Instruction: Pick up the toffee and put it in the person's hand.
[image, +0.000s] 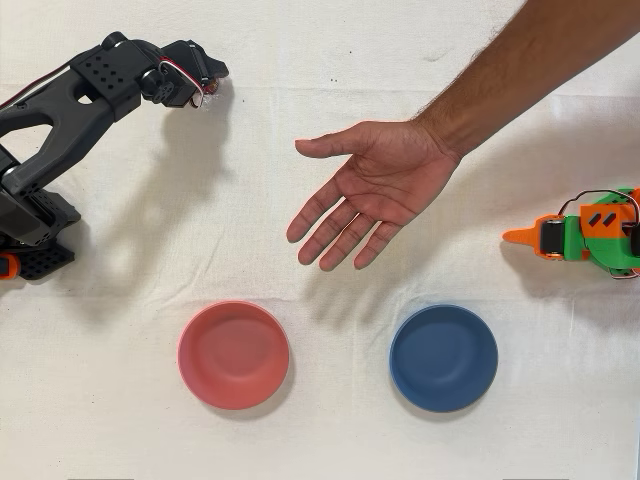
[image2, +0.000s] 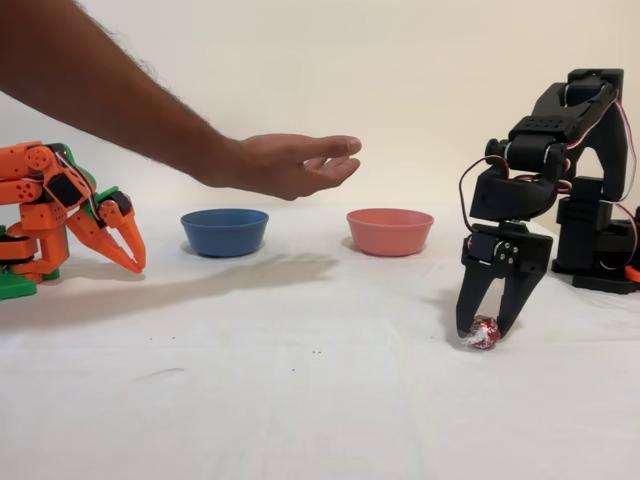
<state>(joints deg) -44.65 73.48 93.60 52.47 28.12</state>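
claw (image2: 487, 327): black, points down, fingers closing around the toffee (image2: 483, 332) resting on the worktop (image2: 300, 400) | person's hand (image: 365, 190): open, palm up, held above the cloth, well apart | surface: white cloth, pink bowl (image: 233, 354) and blue bowl (image: 443, 357) near one edge, open space between claw and hand

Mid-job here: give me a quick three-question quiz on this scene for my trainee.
1. True or false: the small dark red foil-wrapped toffee lies on the white cloth between the black two-finger gripper fingers.
2. In the fixed view, which bowl is nearer the black arm: A, the blue plastic bowl, or B, the pink plastic bowl?
3. Is the person's bare hand palm up or fisted?

Key: 1 true; 2 B; 3 palm up, open.
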